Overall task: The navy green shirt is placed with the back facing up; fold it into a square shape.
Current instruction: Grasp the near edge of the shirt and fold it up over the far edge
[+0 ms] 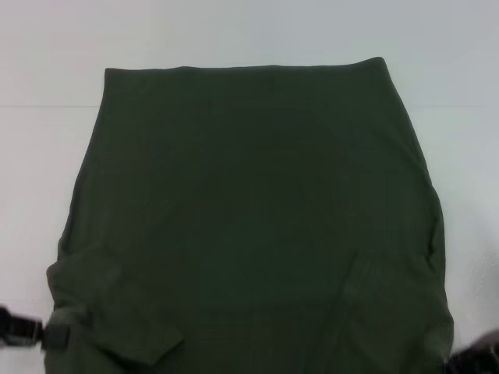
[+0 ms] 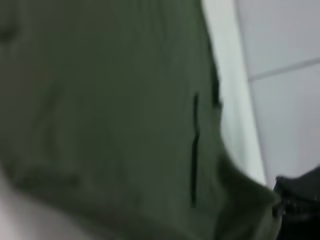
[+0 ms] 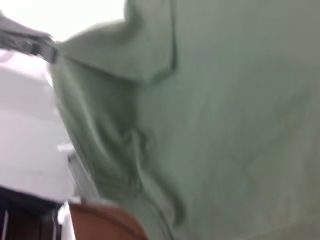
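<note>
The navy green shirt (image 1: 257, 210) lies spread on the white table (image 1: 47, 156), plain side up, with both sleeves folded inward; no lettering shows. My left gripper (image 1: 35, 331) is at the shirt's near left corner, and the right wrist view shows it farther off (image 3: 37, 45) with the cloth drawn to a point at it. My right gripper (image 1: 477, 354) is at the near right corner; the left wrist view shows it (image 2: 297, 200) with the cloth likewise pulled to it. The shirt fills both wrist views (image 2: 110, 115) (image 3: 215, 115).
Bare white table (image 1: 460, 70) surrounds the shirt at the far side and on both sides. A seam line crosses the table behind the shirt (image 1: 39, 105). A brown surface (image 3: 105, 222) and white blocks (image 3: 30, 150) show in the right wrist view.
</note>
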Action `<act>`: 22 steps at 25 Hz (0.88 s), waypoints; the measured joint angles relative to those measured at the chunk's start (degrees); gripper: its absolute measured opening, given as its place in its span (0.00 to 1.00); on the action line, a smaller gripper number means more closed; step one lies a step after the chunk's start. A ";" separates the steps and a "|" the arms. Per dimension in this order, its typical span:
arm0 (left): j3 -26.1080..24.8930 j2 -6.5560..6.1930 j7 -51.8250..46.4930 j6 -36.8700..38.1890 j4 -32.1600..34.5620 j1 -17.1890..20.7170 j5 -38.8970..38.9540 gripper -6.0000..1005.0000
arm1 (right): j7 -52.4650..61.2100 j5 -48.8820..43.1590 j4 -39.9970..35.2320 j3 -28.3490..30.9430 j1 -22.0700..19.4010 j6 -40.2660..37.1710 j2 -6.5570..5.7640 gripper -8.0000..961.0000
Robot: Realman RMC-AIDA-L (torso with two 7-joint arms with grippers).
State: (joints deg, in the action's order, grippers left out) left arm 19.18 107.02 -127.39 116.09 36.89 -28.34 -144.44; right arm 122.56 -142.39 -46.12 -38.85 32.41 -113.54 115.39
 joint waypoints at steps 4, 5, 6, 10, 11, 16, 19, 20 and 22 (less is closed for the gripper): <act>-2.27 0.36 0.16 -1.47 -0.05 -0.09 5.44 0.03 | -1.66 6.12 -0.16 4.96 -0.08 0.64 -1.07 0.10; -2.80 0.45 0.22 -1.90 -0.07 -0.08 7.05 0.03 | -2.23 7.44 -0.17 6.12 -0.19 0.82 -1.32 0.10; -3.49 0.56 0.28 -2.55 -0.18 -0.04 8.92 0.03 | -2.85 9.04 -0.15 7.63 -0.36 0.98 -1.64 0.10; -6.43 0.82 0.35 -6.98 -1.87 0.24 13.50 0.04 | -5.43 14.62 0.53 13.54 -1.17 2.44 -2.08 0.10; -7.27 0.90 0.75 -8.36 -2.63 0.29 14.58 0.04 | -6.29 15.62 0.99 14.59 -1.44 3.03 -2.08 0.10; -11.46 1.51 5.07 -16.14 -9.04 0.58 20.67 0.04 | -13.10 21.69 7.76 18.03 -2.98 9.96 -2.10 0.11; -12.56 2.36 6.87 -19.14 -10.28 0.63 22.48 0.04 | -16.02 23.66 10.96 18.25 -3.46 15.43 -1.77 0.11; -12.87 3.03 7.73 -20.73 -10.40 0.63 23.42 0.04 | -16.80 23.78 11.43 18.26 -3.46 16.88 -1.46 0.11; -13.00 4.75 9.92 -24.29 -10.50 0.52 25.87 0.04 | -18.08 23.86 11.90 18.31 -3.43 19.56 -0.60 0.11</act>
State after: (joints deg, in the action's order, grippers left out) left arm 6.18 111.77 -117.48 91.80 26.39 -27.83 -118.57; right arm 104.47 -118.53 -34.22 -20.54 28.98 -93.98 114.79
